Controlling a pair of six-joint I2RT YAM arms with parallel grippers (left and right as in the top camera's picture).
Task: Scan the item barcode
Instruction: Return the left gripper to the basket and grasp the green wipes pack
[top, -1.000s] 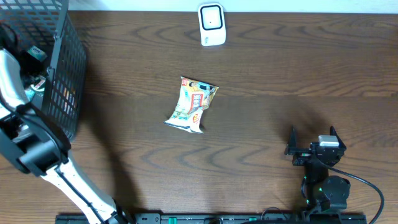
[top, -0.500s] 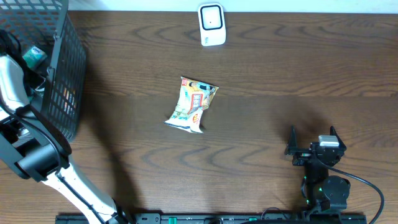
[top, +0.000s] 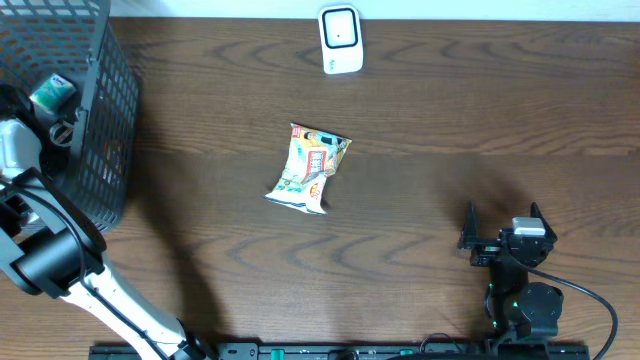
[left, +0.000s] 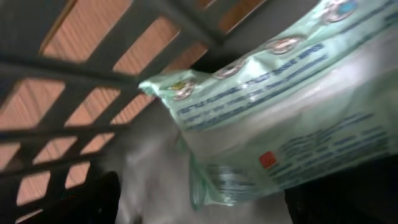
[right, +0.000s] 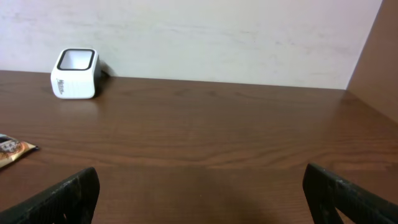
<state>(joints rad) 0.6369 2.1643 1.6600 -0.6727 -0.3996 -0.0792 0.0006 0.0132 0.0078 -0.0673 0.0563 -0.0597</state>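
Note:
Close before my left gripper (left: 202, 199) in the left wrist view is a pale green and white printed packet (left: 280, 118), inside the black wire basket (top: 105, 110). The two dark fingers stand wide apart, open, with the packet's lower corner hanging loose between them. From overhead the packet (top: 50, 95) shows in the basket beside my left arm (top: 20, 150). A colourful snack bag (top: 308, 168) lies flat mid-table. The white barcode scanner (top: 340, 40) stands at the far edge. My right gripper (top: 500, 225) rests open at the near right, holding nothing.
The basket's bars (left: 93, 68) close in around the left gripper. The right wrist view shows the scanner (right: 75, 73) far left, the snack bag's tip (right: 12, 149) at the left edge, and a wall behind the table (right: 236, 124).
My left gripper's jaws have spread wider inside the basket, and the left arm has shifted slightly. The green packet has moved a little. The right arm has not moved.

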